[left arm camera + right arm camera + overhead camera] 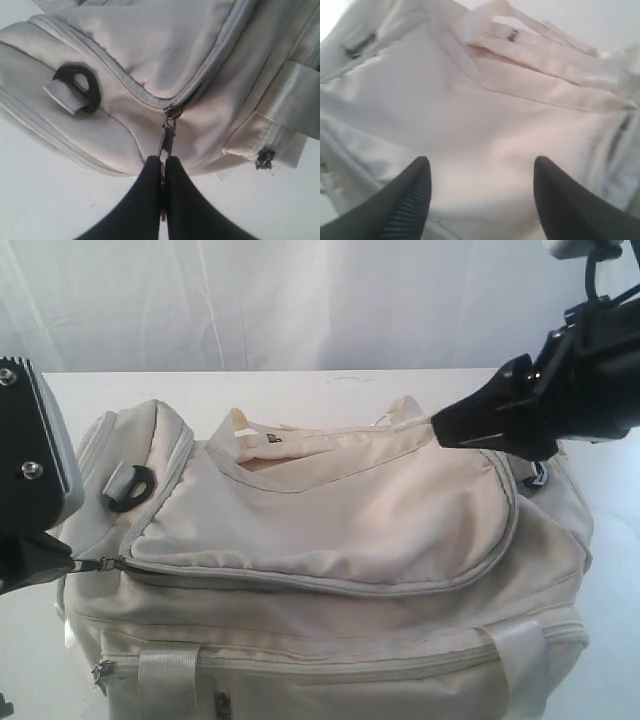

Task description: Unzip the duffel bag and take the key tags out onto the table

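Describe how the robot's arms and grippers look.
Both the left gripper and right gripper have black, tapering fingers; the right's inner pads look ribbed. The left wrist carries a grey block with screws; a black cable runs above the right.

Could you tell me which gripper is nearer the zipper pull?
Left: the left gripper pinches the zipper pull; the right gripper hangs open above the duffel bag's opposite end.

Probably a lab: white backdrop (300, 300), table (330, 385).
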